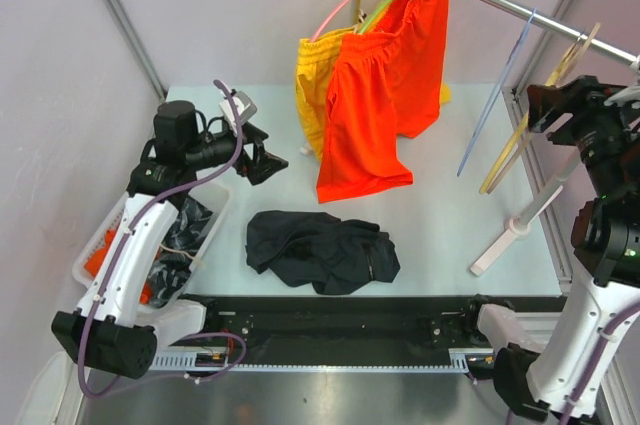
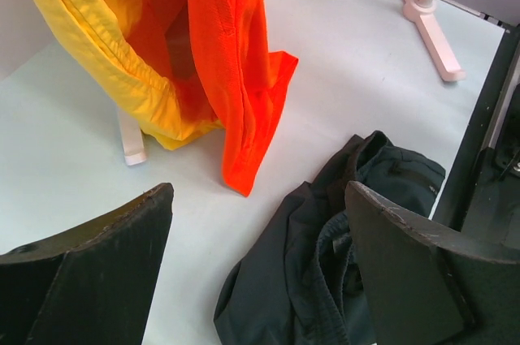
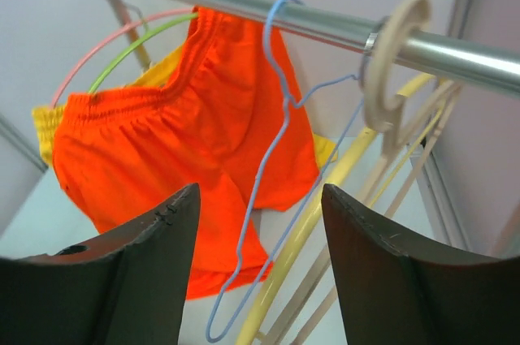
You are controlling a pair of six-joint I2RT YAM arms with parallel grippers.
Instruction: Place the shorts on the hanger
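Observation:
The dark shorts (image 1: 320,250) lie crumpled on the table in front of the arms; in the left wrist view the shorts (image 2: 317,280) sit below and between the fingers. My left gripper (image 1: 262,158) hovers open above the table, left of and behind them, and the same left gripper (image 2: 258,191) holds nothing. The thin light-blue hanger (image 1: 497,95) hangs by its hook from the rail. My right gripper (image 1: 542,110) is raised beside it. In the right wrist view the hanger (image 3: 276,142) dangles just beyond the open right gripper (image 3: 260,188), untouched.
Orange shorts (image 1: 385,95) and yellow shorts (image 1: 312,85) hang on pink and green hangers from the metal rail (image 1: 500,0). Cream hangers (image 1: 535,115) hang right of the blue one. The rack's foot (image 1: 505,240) rests at the right. A white bin (image 1: 105,240) of clothes stands at the left.

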